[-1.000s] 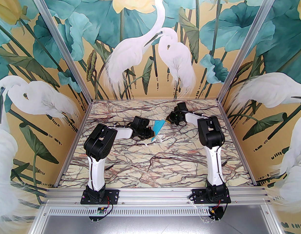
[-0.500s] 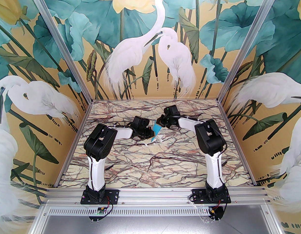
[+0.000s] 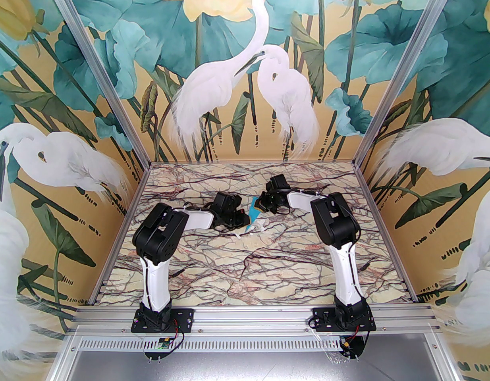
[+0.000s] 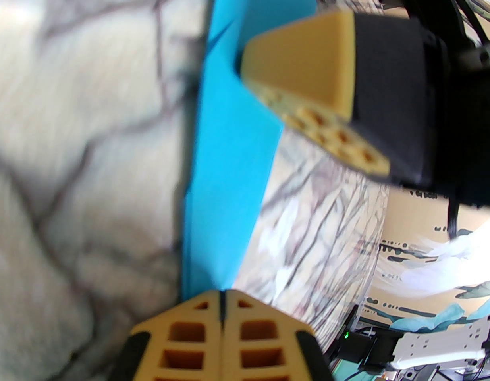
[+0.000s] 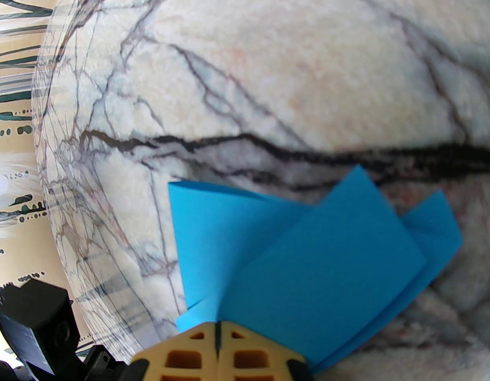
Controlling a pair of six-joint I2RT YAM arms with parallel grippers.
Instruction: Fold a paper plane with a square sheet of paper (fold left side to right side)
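Lab cell: aluminium frame point(image 3: 245, 316), mural walls point(image 3: 229, 74)

Pale table point(image 3: 245, 260) with dark wiggly lines all over. Small white scraps point(image 3: 260, 225) lying near the middle, just beside the blue paper plane point(image 3: 253, 214).

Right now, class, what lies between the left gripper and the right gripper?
The paper plane spans the gap. The top view shows it running from the left gripper to the right gripper, and each wrist view shows its closed gripper pressing on the paper.
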